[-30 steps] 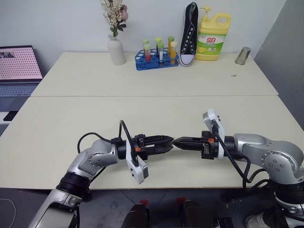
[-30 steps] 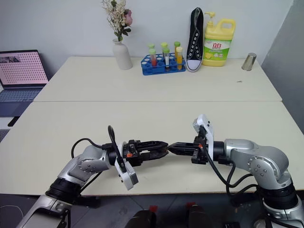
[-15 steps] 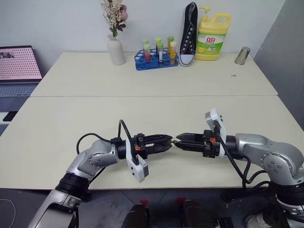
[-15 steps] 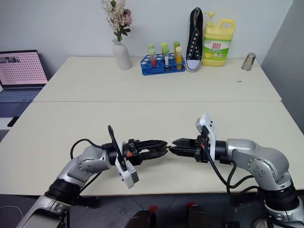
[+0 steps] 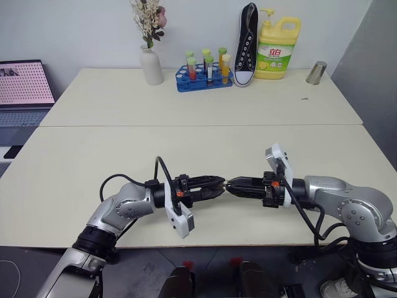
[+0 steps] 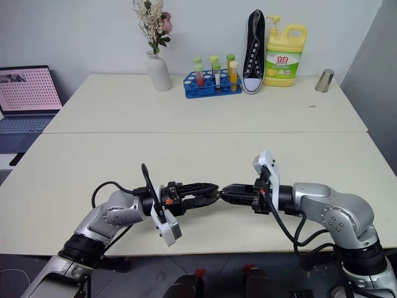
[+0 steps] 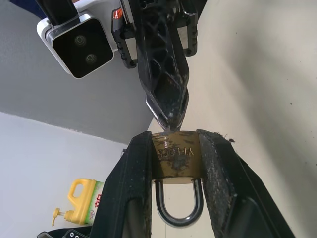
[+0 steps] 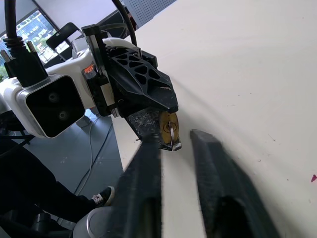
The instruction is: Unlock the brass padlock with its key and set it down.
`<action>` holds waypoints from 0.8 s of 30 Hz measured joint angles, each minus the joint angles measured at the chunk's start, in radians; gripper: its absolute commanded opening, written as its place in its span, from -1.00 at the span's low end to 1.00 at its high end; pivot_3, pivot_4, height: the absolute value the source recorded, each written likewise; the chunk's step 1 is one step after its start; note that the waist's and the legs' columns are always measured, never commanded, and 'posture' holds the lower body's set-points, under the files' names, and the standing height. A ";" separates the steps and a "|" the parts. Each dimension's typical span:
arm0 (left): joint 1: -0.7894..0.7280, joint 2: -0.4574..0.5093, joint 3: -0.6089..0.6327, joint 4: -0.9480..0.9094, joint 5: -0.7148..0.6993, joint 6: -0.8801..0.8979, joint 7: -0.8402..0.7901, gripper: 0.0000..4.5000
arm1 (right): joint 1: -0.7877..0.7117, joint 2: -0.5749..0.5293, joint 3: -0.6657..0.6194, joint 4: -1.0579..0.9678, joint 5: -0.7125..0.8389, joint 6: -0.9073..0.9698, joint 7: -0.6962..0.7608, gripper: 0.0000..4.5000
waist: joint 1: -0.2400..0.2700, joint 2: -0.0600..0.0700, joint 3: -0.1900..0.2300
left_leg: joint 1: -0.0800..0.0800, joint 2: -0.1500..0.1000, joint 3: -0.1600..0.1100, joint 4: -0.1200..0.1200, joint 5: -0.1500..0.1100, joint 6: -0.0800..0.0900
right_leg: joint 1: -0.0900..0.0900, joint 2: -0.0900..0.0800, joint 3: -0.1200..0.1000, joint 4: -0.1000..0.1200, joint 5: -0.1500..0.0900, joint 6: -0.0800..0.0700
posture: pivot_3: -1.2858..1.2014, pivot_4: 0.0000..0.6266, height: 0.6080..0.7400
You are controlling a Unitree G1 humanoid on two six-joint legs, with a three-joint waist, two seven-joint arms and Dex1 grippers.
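Nearest to us, above the front edge of the table (image 5: 186,149), the two arms meet tip to tip. The left gripper (image 5: 217,184) points toward the right arm and is clamped on the brass padlock (image 7: 174,158). We see the brass body pinched between both fingers, off the table, with the shackle (image 7: 178,210) looped back between them and still seated in the body. The right gripper (image 5: 231,185) points the opposite way. Its fingers are drawn in to a narrow point on the key (image 8: 171,135), which sits in the keyhole on the padlock's exposed face. In the right wrist view a thin gap remains either side of the key.

Farther back, along the wall, stand a laptop (image 5: 25,84), a vase (image 5: 152,65), a test tube rack (image 5: 205,79), a shoe (image 5: 247,43), a detergent bottle (image 5: 277,48) and a metal cup (image 5: 317,72).

The chief risk, in our judgement, is a slip at the key. Its head is small and the hold is at the very fingertips, so a twist may turn the fingers round the key rather than the key itself. A hard twist could also rotate the padlock within the left grip or pull it free to drop.

Half a second earlier the right gripper stood slightly back from the lock with its fingers parted; it has since advanced and closed. The left grip on the padlock is unchanged.
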 measured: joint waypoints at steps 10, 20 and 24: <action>0.001 0.000 0.000 0.000 0.001 0.010 0.006 -0.56 | -0.013 0.015 -0.008 0.011 0.012 0.024 -0.015 -1.00 | 0.000 0.000 0.000 | 0.000 0.000 0.000 0.000 0.000 0.000 | 0.000 0.000 0.000 0.000 0.000 0.000 | 0.03 -0.52 1.00; 0.001 0.006 0.002 -0.003 0.040 -0.038 0.045 -0.56 | -0.069 0.053 -0.111 0.201 0.433 0.299 -0.252 -1.00 | 0.000 0.000 0.000 | 0.000 0.000 0.000 0.000 0.000 0.000 | 0.000 0.000 0.001 0.000 0.000 0.000 | 0.03 -0.52 1.00; -0.002 0.009 0.003 -0.003 0.060 -0.046 0.062 -0.56 | -0.098 0.032 -0.094 0.287 0.640 0.326 -0.424 -1.00 | -0.001 0.000 0.000 | 0.000 0.000 0.001 0.000 0.000 0.000 | 0.000 0.000 0.001 0.001 0.000 0.000 | 0.03 -0.52 1.00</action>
